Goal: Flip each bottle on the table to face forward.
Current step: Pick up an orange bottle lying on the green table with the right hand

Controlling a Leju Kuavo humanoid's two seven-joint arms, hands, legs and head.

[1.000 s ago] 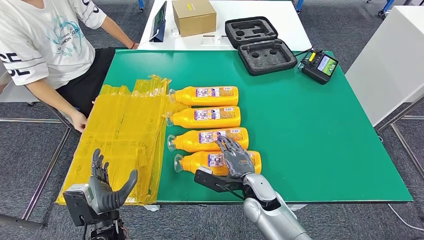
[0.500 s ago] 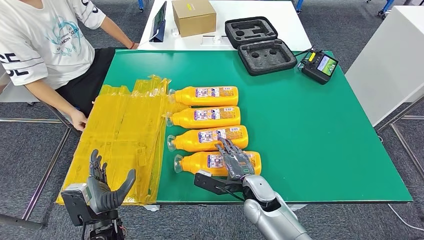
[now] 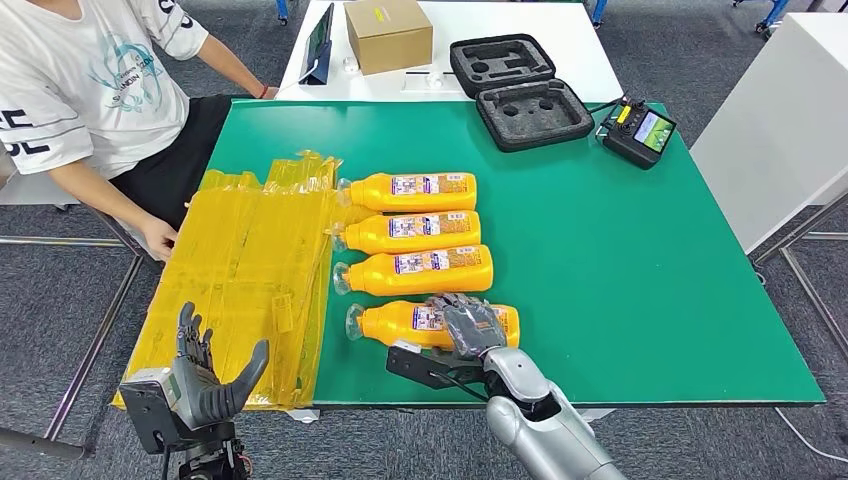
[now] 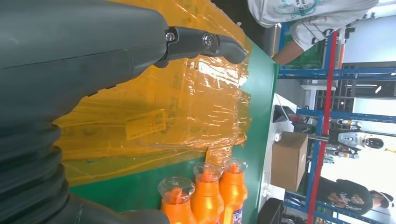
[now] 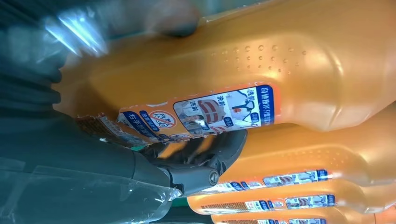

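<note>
Right hand point(image 3: 470, 327) resting on top of the nearest orange plastic bottle point(image 3: 400, 323), dark fingers point(image 3: 455, 304) curved over its body near the label; thumb point(image 5: 173, 19) seen pressed against the other side in the right wrist view, so grasping this bottle. Bottle lying on its side on the green table mat point(image 3: 620, 260), clear cap pointing away from the hand toward the robot's left, blue and white label point(image 5: 210, 112) visible just beside the fingers.

Three more orange plastic bottles lying in a row just beyond the right hand, all on their sides, caps to the same side: the second bottle point(image 3: 415, 270) close beyond the held one, then the third bottle point(image 3: 410, 232), then the farthest bottle point(image 3: 410, 190). Touching or nearly touching each other; cannot tell exactly.

Left hand point(image 3: 205, 385) well apart to the left of the right hand, raised above the near table edge, palm up, fingers spread and holding nothing. Just beyond it, crumpled yellow transparent plastic sheets point(image 3: 250, 260) covering the left part of the mat, reaching to the caps of the bottles.

Far beyond the right hand: open black foam-lined case point(image 3: 520, 85), black remote controller with a screen point(image 3: 640, 130), brown cardboard box point(image 3: 388, 32). Person in a white T-shirt point(image 3: 90, 90) seated at the far left, one hand at the yellow sheets.
</note>
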